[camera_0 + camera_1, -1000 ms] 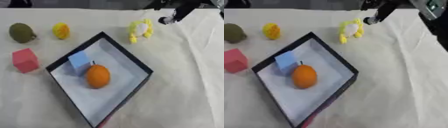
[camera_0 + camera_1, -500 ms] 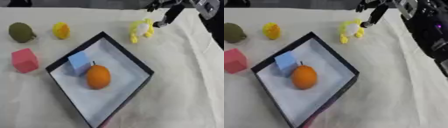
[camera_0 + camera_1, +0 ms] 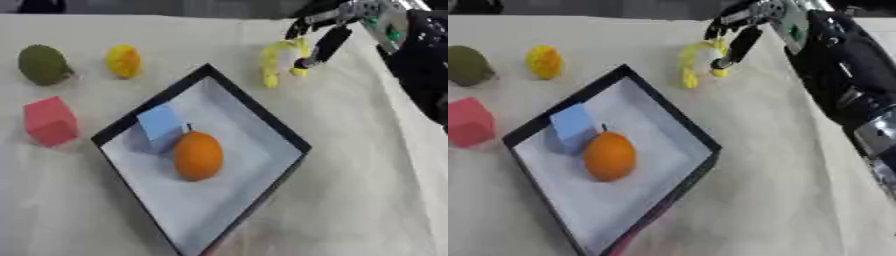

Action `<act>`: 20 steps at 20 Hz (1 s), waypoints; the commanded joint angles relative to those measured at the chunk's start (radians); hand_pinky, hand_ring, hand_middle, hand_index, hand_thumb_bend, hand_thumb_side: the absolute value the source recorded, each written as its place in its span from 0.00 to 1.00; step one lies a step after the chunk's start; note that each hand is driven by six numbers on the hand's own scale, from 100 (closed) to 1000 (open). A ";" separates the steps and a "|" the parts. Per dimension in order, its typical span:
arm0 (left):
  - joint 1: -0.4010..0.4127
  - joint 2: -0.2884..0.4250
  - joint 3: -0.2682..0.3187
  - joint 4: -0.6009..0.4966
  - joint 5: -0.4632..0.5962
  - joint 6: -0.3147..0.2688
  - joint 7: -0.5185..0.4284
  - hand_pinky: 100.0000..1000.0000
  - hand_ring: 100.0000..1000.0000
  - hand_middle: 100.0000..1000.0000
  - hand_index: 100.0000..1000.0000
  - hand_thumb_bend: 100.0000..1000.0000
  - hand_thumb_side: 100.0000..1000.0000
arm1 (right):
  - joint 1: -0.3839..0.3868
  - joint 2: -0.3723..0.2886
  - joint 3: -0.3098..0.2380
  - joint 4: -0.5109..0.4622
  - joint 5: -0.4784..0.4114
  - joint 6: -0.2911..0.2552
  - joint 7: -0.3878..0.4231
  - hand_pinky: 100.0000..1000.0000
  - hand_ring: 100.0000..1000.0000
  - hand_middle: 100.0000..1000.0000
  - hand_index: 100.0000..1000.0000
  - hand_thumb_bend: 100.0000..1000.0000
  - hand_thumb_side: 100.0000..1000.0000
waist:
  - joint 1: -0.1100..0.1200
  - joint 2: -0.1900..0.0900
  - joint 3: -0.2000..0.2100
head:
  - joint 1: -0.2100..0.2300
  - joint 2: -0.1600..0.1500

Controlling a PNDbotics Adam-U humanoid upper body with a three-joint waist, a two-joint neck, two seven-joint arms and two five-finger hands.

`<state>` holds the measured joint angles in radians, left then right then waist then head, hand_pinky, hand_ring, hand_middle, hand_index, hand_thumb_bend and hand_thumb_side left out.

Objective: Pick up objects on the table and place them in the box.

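The right arm enters from the upper right corner, black with a silver wrist section, and stretches toward the far middle of the table. Its right hand [image 3: 741, 30] points down and to the left, with dark fingers [image 3: 328, 45] spread rather than closed; the tips seem to sit right at something yellow, though contact is hard to judge. The forearm fills the right edge in the right eye view. The left arm and hand show nowhere.
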<state>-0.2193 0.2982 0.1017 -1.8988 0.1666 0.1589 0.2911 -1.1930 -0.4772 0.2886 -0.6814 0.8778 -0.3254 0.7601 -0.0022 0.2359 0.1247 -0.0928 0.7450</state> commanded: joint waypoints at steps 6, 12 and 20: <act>-0.018 0.008 0.003 -0.021 -0.001 0.000 -0.005 0.91 0.76 0.77 0.82 0.05 0.87 | -0.005 0.030 -0.046 0.078 0.094 -0.006 -0.086 0.89 0.87 0.80 0.88 0.22 0.39 | 0.005 0.010 0.007 | -0.010 -0.017; -0.019 0.006 0.003 -0.021 0.000 0.000 -0.006 0.91 0.76 0.77 0.81 0.05 0.87 | 0.000 0.047 -0.062 0.088 0.084 0.029 -0.194 0.83 0.71 0.54 0.66 0.00 0.15 | 0.005 0.009 0.010 | -0.012 -0.017; -0.013 0.011 0.006 -0.020 0.000 0.000 -0.005 0.91 0.76 0.77 0.81 0.05 0.87 | -0.030 0.006 -0.024 0.007 -0.009 0.122 -0.307 0.81 0.65 0.45 0.57 0.00 0.00 | 0.001 -0.003 -0.003 | -0.004 -0.005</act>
<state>-0.2274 0.2902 0.1014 -1.8992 0.1666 0.1622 0.2876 -1.1937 -0.4337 0.2590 -0.6400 0.8849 -0.2118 0.4582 -0.0024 0.2427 0.1216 -0.0997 0.7381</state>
